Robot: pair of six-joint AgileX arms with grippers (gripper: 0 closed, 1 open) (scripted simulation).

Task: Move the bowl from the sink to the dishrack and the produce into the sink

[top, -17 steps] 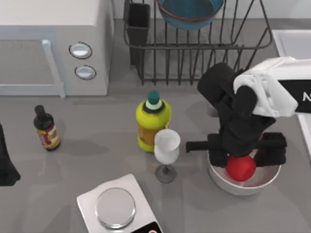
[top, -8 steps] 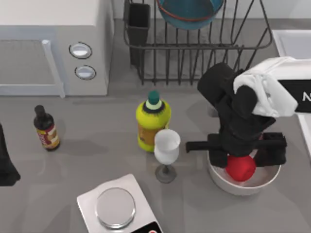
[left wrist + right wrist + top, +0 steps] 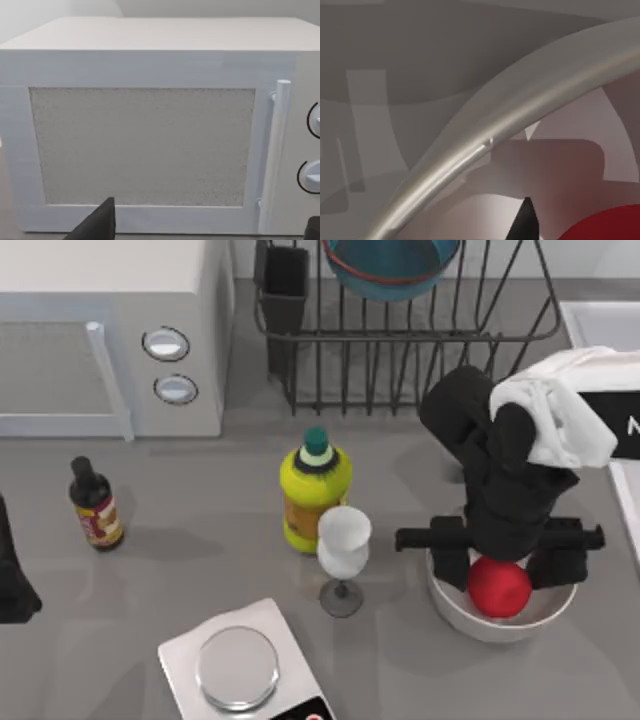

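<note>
- Lower right of the top view: the right gripper (image 3: 499, 562) reaches into a white bowl (image 3: 455, 609), fingers pinching the produce (image 3: 499, 587) (a glossy red ball).
- Left arm (image 3: 12, 580) parked at left edge.
- Top centre: the bowl (image 3: 390, 265) sits in the dishrack (image 3: 420, 350).
- Upper right edge: the sink (image 3: 600, 325).

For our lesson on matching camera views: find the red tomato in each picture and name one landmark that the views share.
Top view: the tomato lies in the white bowl at the table's right, under the right gripper.
Left wrist view: not in it; this camera faces the microwave.
Right wrist view: the tomato is a red curve beside a dark finger.
Shared landmark: the white bowl's rim.
</note>
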